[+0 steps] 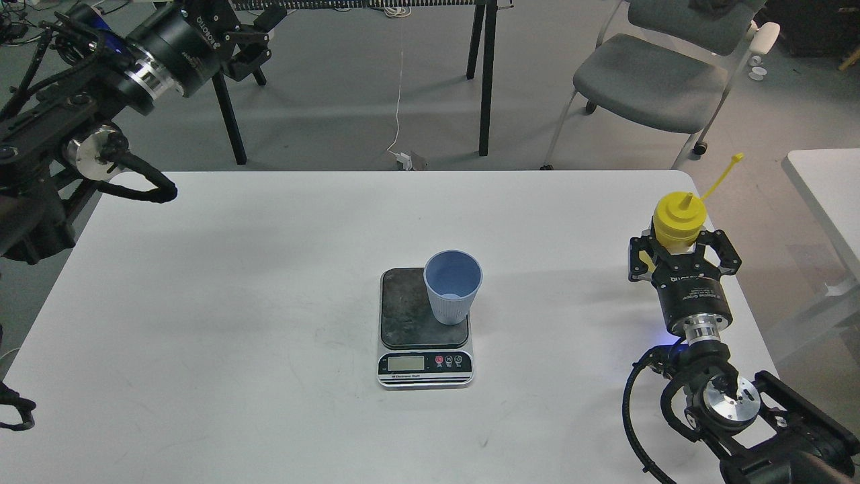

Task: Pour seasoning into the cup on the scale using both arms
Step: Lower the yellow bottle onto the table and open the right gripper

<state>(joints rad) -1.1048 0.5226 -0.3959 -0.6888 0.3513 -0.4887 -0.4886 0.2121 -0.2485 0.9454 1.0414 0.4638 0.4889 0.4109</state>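
The light blue ribbed cup stands upright on the back right part of the scale's dark platform, mid-table. My right gripper is shut on the yellow squeeze bottle near the table's right edge. The bottle is upright with its nozzle bare, and its cap hangs out up-right on the tether. Its lower body is hidden by the fingers. My left gripper is raised at the top left beyond the table's far edge. Its fingers are spread and hold nothing.
The white table carries only the scale and cup. A grey chair and black table legs stand behind it. A second white table is at the right. My right arm's cables hang over the front right corner.
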